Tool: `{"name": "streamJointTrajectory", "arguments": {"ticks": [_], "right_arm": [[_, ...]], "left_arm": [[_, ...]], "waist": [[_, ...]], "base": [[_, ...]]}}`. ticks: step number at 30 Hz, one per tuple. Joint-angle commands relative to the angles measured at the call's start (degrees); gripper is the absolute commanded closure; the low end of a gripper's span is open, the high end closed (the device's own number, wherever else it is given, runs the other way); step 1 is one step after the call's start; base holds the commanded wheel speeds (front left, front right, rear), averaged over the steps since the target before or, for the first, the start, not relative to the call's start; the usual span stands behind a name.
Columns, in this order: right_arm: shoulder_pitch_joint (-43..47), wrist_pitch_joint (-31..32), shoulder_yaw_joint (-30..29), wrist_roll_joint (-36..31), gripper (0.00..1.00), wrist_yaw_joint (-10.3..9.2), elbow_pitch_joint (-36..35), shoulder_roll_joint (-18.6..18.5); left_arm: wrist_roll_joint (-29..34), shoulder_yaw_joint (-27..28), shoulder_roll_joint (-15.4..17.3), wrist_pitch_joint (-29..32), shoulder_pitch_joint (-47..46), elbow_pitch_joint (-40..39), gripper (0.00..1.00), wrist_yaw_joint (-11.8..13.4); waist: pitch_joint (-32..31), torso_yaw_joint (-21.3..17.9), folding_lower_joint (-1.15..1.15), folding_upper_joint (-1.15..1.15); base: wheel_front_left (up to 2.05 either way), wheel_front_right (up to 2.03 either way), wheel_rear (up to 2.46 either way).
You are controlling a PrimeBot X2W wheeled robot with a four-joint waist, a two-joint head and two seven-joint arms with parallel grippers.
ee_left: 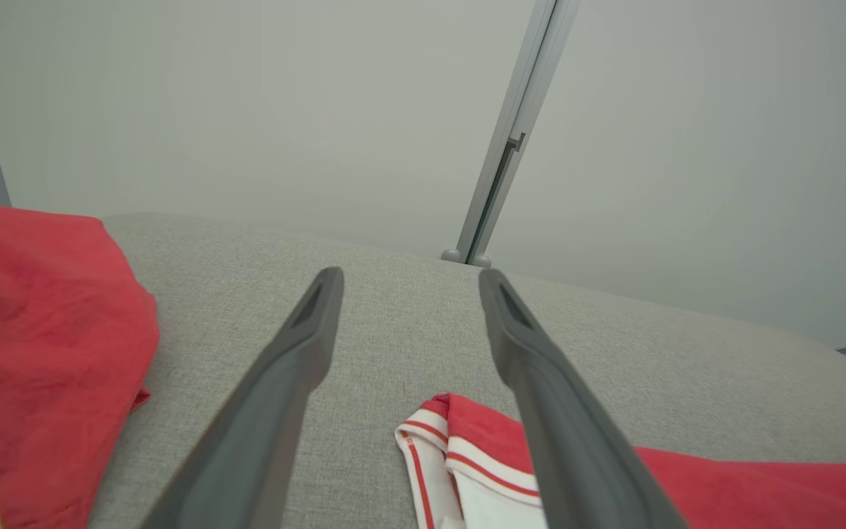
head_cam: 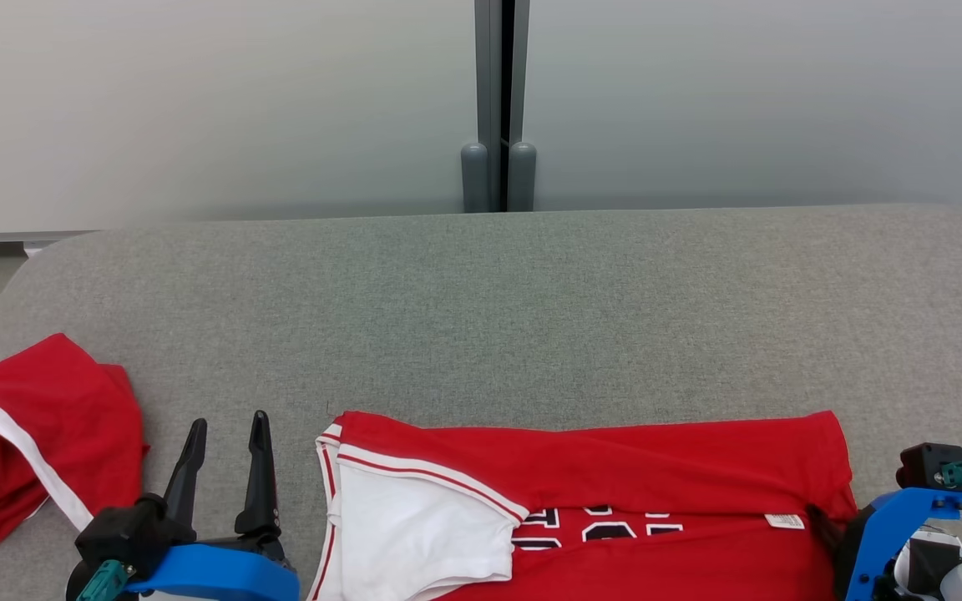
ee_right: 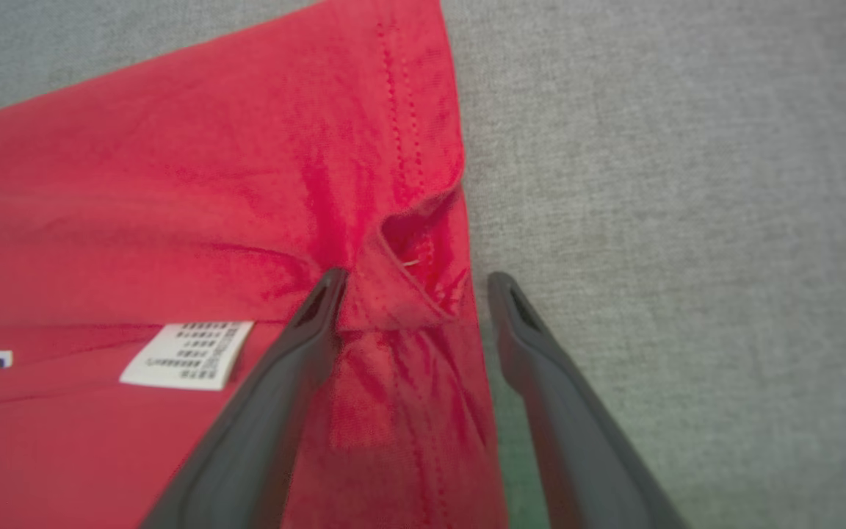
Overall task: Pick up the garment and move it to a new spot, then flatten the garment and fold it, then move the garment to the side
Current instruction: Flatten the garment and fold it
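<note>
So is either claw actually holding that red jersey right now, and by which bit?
Nothing is held. The right claw stands open astride the red jersey at its stitched edge, near the white label, not clamped. The left claw is open over the grey surface.

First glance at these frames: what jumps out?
A red jersey with white trim and black lettering lies spread along the near edge of the grey surface, partly folded over itself. The right end effector stands open astride its right hem, one finger over red cloth and one over grey, while the left end effector is open above bare surface. A second red garment sits crumpled at the far left.
</note>
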Motion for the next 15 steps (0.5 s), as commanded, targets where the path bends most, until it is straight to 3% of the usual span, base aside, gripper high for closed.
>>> {"name": "streamJointTrajectory", "arguments": {"ticks": [1,3,11,15], "right_arm": [[2.5,2.6,2.5,1.5,0.56,0.29,1.4,2.1],[2.1,2.1,2.9,2.6,1.00,0.30,0.4,1.4],[-0.3,1.2,3.1,6.1,1.00,0.16,-3.6,-1.2],[-1.1,1.4,2.2,6.2,1.00,0.14,-5.4,-4.4]], "left_arm": [[0.4,0.5,-0.3,-0.2,-0.6,0.4,0.00,-0.5],[0.7,1.0,-0.4,-0.2,-0.5,0.7,0.00,-0.8],[1.4,2.0,-1.0,-0.2,-0.4,1.6,0.00,-1.7],[1.8,2.3,-1.4,-0.3,-0.4,2.0,0.00,-2.0]], "waist": [[-0.1,0.1,0.01,0.01],[-0.1,0.0,0.01,0.01],[-0.6,-0.5,0.01,0.01],[-0.8,-0.7,0.01,0.01]], "base": [[0.00,0.00,0.00],[0.00,0.00,0.00],[0.00,0.00,0.00],[0.00,0.00,0.00]]}}
